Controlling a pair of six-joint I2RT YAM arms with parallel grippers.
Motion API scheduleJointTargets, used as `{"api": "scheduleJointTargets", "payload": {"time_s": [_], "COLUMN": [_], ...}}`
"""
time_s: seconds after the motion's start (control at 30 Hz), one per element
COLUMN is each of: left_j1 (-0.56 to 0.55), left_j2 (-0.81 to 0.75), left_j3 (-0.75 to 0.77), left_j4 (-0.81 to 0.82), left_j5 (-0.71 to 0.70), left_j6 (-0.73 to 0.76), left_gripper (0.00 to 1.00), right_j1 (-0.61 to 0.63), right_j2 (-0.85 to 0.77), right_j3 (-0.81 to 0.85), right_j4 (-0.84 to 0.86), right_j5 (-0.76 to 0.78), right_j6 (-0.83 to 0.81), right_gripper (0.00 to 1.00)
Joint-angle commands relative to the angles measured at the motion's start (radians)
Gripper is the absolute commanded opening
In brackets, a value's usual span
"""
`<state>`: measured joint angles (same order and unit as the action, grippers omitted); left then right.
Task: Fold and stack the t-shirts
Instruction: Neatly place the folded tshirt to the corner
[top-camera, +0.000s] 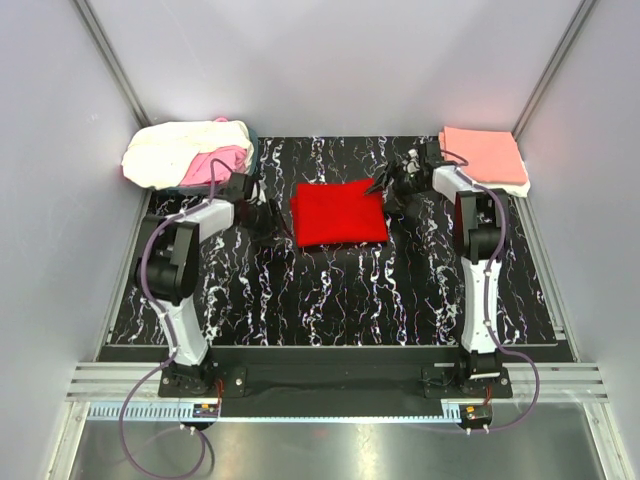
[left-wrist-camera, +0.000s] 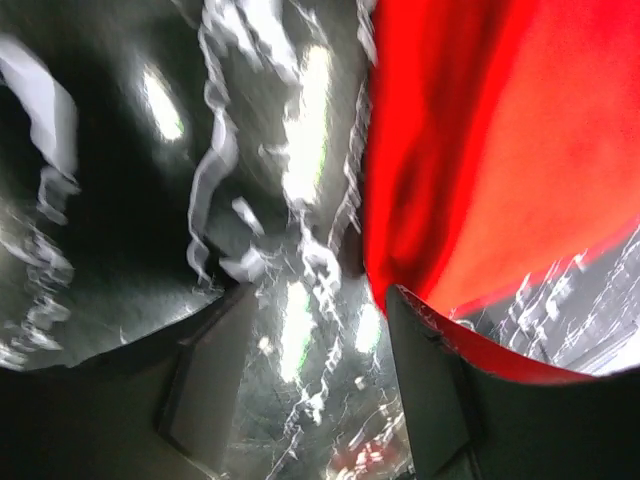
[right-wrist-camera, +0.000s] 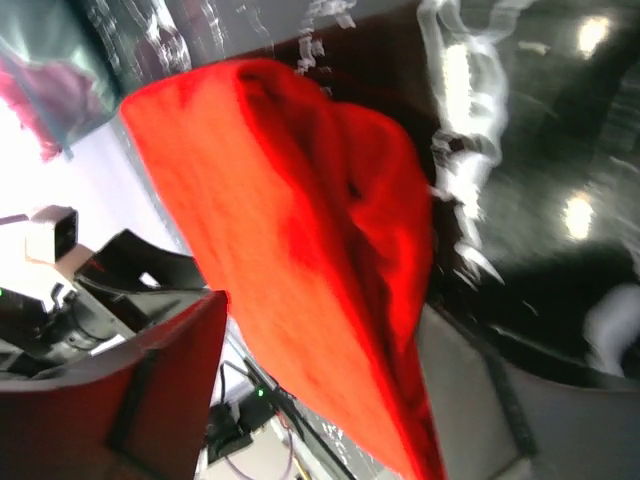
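Note:
A bright red t-shirt (top-camera: 338, 213) lies folded into a rectangle on the middle of the black marbled mat. My left gripper (top-camera: 270, 218) sits low at its left edge. Its jaws stand open, with only bare mat between the fingers (left-wrist-camera: 215, 370) in the left wrist view (left-wrist-camera: 320, 390), and the red cloth (left-wrist-camera: 500, 150) lies just outside the right finger. My right gripper (top-camera: 385, 190) is at the shirt's back right corner. It is open too (right-wrist-camera: 320, 400). The red fold (right-wrist-camera: 310, 260) runs loosely between its wide-set fingers (right-wrist-camera: 480, 400), unpinched.
A loose heap of cream-white and pink t-shirts (top-camera: 190, 152) rests at the back left corner. A folded stack, salmon-pink over white (top-camera: 484, 158), sits at the back right. Grey walls close in the mat (top-camera: 330, 300) on three sides.

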<state>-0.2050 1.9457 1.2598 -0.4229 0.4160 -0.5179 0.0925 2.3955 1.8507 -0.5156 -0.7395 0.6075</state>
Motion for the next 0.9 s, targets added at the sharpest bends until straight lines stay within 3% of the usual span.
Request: {"api": "scheduleJointTargets", "payload": {"time_s": [0.0,0.1,0.13,0.23,0.37,0.43,0.63,0.87], "left_j1": [-0.02,-0.024,-0.025,-0.039,-0.06,-0.068,-0.08,-0.08], "left_j2": [-0.152,-0.182,-0.189,-0.238,-0.3,-0.33,-0.338,-0.315], "left_j3": [-0.14,-0.255,-0.313,-0.41,-0.577,-0.583,-0.628,-0.625], "left_j4": [0.168,0.222,0.236,0.344,0.533,0.544,0.668,0.677], "left_j5": [0.017,0.024,0.033,0.064,0.128,0.116,0.115,0.107], "left_j6": [-0.017,-0.033,-0.037,-0.059,-0.045,-0.036,-0.048,-0.059], "left_gripper": [0.61,0.58,0.58,0.56,0.55,0.55,0.54,0.47], "right_j1": [0.059,0.076,0.073,0.07,0.046,0.033,-0.019,-0.086], "right_j2": [0.094,0.096,0.087,0.08,0.044,0.011,-0.002,0.071], "right_j3": [-0.022,-0.051,-0.062,-0.05,-0.001,0.066,0.372,0.7], "right_j4": [0.068,0.121,0.156,0.167,0.117,0.007,-0.367,-0.561], "right_j5": [-0.047,-0.084,-0.087,-0.113,-0.117,-0.078,0.266,0.478], "right_j6": [-0.015,0.015,0.032,0.041,0.025,-0.036,-0.224,-0.336], "right_gripper": [0.77,0.42,0.21,0.01,0.0,0.0,0.0,0.0]}}
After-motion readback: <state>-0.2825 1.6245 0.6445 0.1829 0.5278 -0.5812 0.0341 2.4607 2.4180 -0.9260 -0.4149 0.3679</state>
